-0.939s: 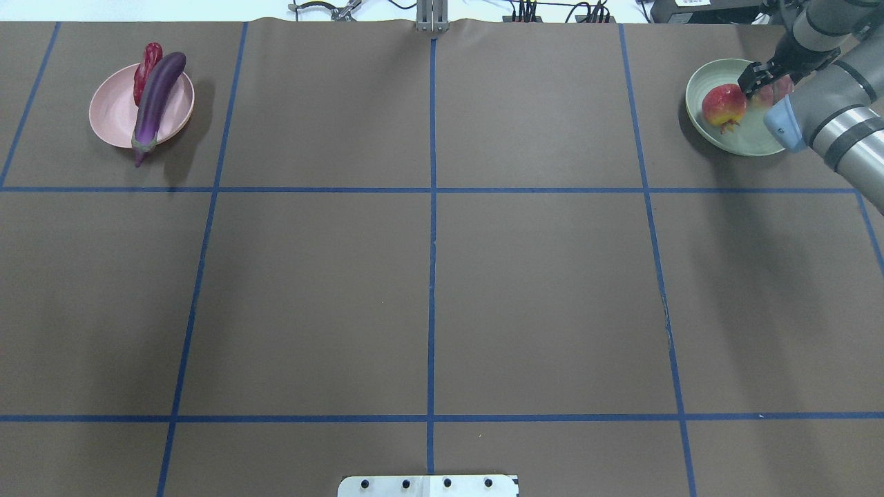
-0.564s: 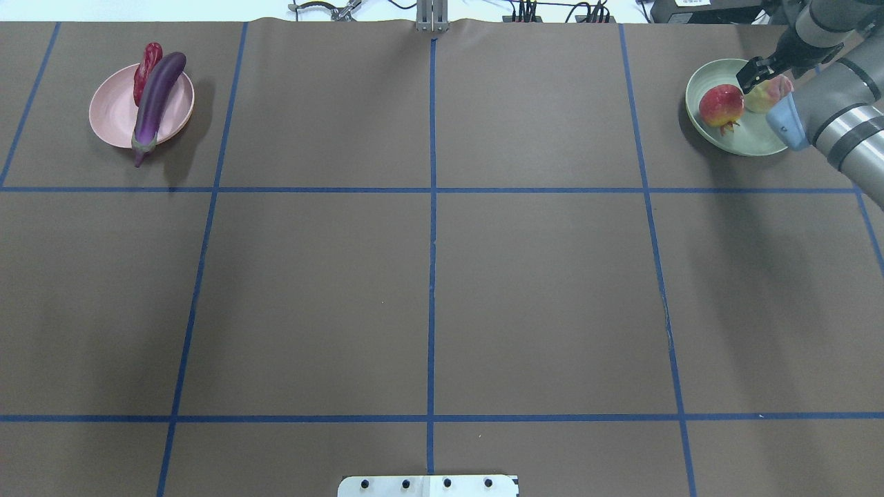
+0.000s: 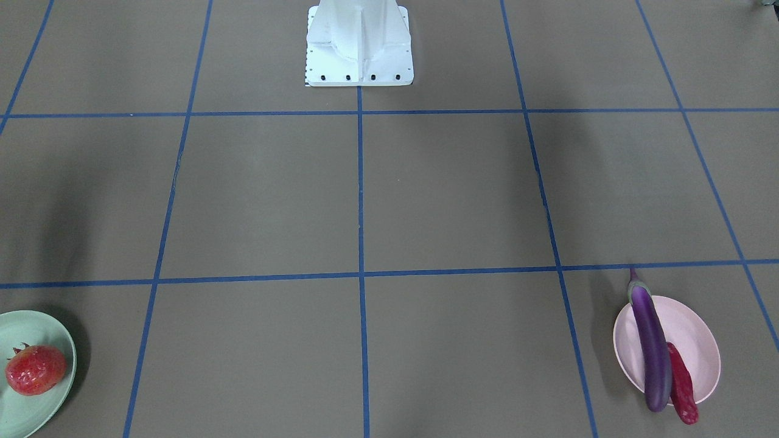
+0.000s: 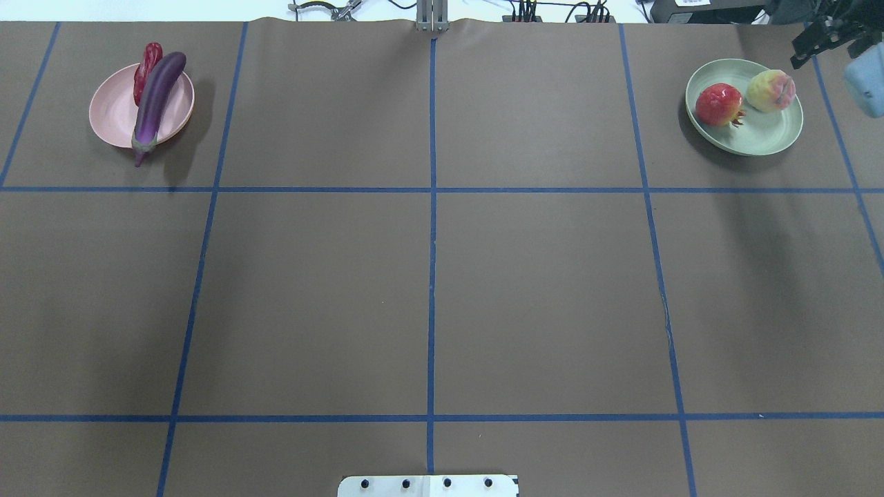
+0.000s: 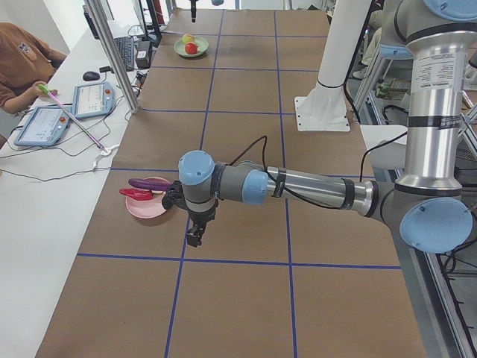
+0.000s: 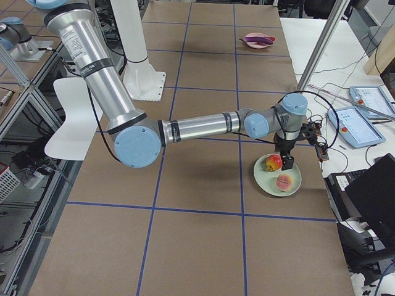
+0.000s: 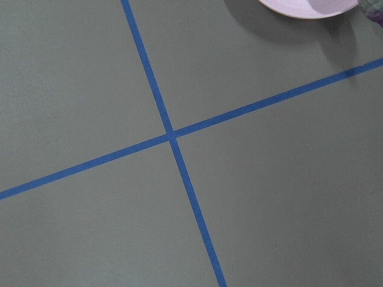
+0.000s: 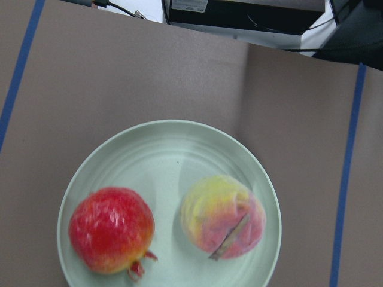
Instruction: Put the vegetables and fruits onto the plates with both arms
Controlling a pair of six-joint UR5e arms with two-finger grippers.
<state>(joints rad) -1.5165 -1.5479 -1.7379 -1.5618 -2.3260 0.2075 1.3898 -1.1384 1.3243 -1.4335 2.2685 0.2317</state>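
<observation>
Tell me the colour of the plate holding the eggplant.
The plate is pale pink; the overhead exterior view shows it best.

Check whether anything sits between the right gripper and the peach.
Nothing visible does. In the overhead view the right gripper hangs past the green plate's far right rim, and its wrist camera sees the peach unobstructed. The red fruit lies beside it, apart.

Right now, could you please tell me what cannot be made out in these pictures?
Left gripper: exterior left view only, small and dark, opening unclear.
Right gripper: overhead view, cut by the top-right edge, opening unclear.
Peach: front-facing view, beyond the left edge, which also crops the green plate.
Chili pepper: overhead view, lower part behind the eggplant.
</observation>
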